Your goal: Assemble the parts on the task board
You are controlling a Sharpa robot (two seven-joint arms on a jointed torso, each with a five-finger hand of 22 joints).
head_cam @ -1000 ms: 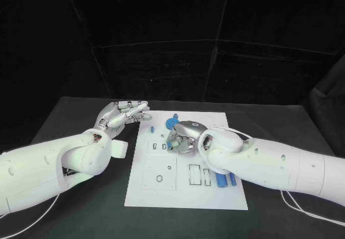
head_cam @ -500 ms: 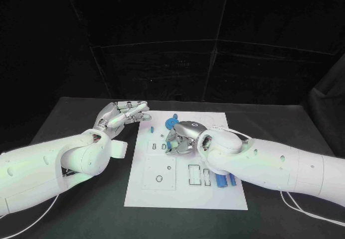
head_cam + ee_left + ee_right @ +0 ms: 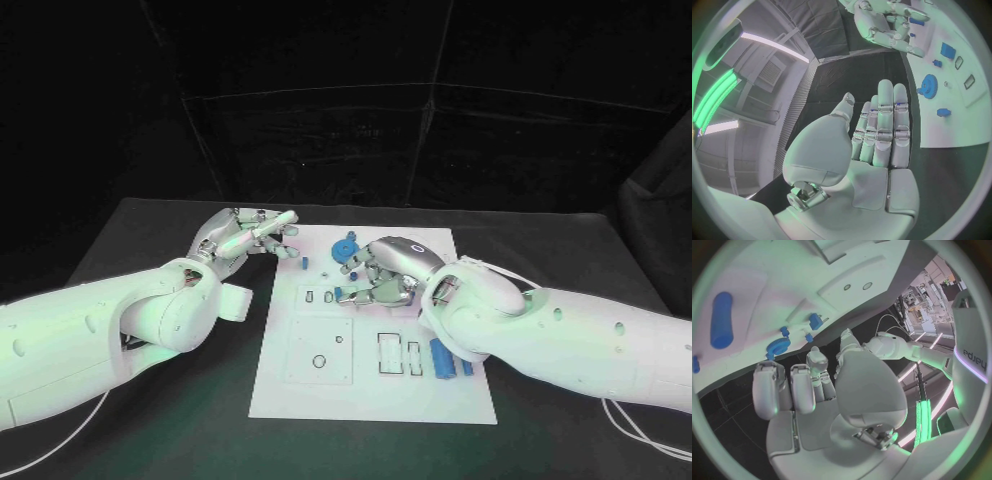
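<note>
Right hand (image 3: 387, 272), fingers curled downward, hovers over the white task board (image 3: 372, 395); whether it grips anything cannot be told. Left hand (image 3: 248, 232) hangs beside the board's far corner, fingers straight. A blue gear (image 3: 343, 249) lies just beyond the right hand, blue cylinders (image 3: 444, 360) at the board's near right. Black table (image 3: 152, 250), dark curtains beyond.

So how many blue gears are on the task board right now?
1. The blue gear lies at the far end of the task board, between the left robot hand and the right robot hand. Another could be hidden under the right one.
</note>
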